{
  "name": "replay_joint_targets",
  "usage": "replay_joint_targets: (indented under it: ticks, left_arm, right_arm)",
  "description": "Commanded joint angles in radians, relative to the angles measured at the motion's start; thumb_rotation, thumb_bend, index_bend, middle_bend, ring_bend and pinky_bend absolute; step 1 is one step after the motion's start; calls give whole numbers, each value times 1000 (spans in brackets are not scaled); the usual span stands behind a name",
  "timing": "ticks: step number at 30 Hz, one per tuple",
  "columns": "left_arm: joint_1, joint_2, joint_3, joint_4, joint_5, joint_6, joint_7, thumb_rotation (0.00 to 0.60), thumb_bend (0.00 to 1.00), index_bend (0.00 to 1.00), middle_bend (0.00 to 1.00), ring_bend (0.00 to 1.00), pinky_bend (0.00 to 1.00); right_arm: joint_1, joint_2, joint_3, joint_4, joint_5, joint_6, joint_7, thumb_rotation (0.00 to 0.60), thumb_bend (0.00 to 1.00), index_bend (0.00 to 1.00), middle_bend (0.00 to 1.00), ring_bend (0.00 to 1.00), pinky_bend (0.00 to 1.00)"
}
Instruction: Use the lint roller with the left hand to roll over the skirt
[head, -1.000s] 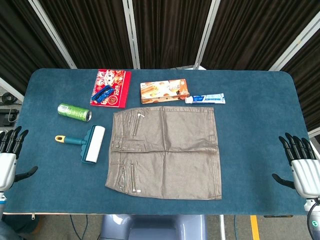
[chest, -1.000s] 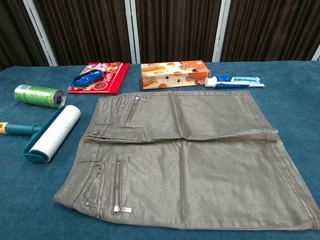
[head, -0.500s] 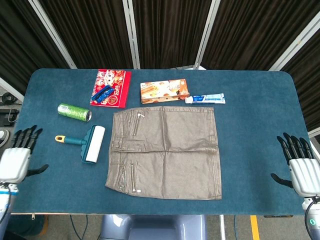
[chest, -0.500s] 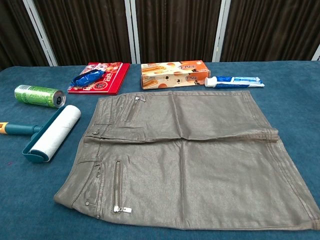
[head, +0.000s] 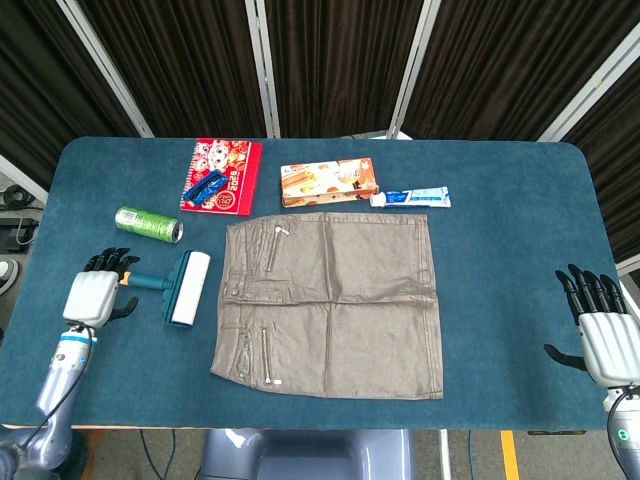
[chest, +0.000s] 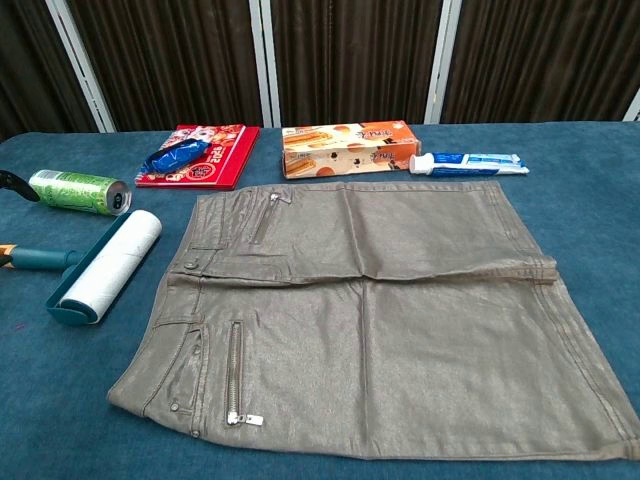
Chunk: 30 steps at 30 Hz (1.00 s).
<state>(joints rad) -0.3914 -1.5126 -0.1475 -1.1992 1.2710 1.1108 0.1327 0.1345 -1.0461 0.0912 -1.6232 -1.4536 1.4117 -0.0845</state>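
In the head view, we lose the yellow end of the lint roller handle behind the left hand at middle left; whether the fingers touch it is unclear. In the chest view, the frame's left edge cuts that handle, and only a dark fingertip shows there. The right hand is cut by the head view's right edge. The skirt runs off the chest view's lower right.
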Motion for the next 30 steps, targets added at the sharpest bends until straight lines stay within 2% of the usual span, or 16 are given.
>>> replay_joint_targets:
  ticks: [1, 11, 17, 30]
  left_arm:
    - [-24, -45, -2, 56, -19, -34, 7, 600, 326, 231, 128, 95, 167]
    - [-69, -152, -5, 219, -22, -87, -34, 600, 403, 300, 192, 160, 224]
    - [-83, -196, -9, 283, -15, -88, -57, 600, 409, 309, 185, 161, 226]
    - [-104, -214, 4, 285, 10, -103, -76, 600, 413, 322, 200, 169, 243]
  right_arm:
    - [2, -2, 0, 3, 5, -6, -2, 600, 0, 0, 0, 0, 0]
    - [10, -12, -1, 16, 21, -27, -13, 600, 0, 0, 0, 0, 0]
    - [14, -21, 1, 23, 36, -39, -28, 600, 0, 0, 0, 0, 0]
    - [19, -31, 2, 33, 57, -52, -45, 600, 0, 0, 0, 0, 0]
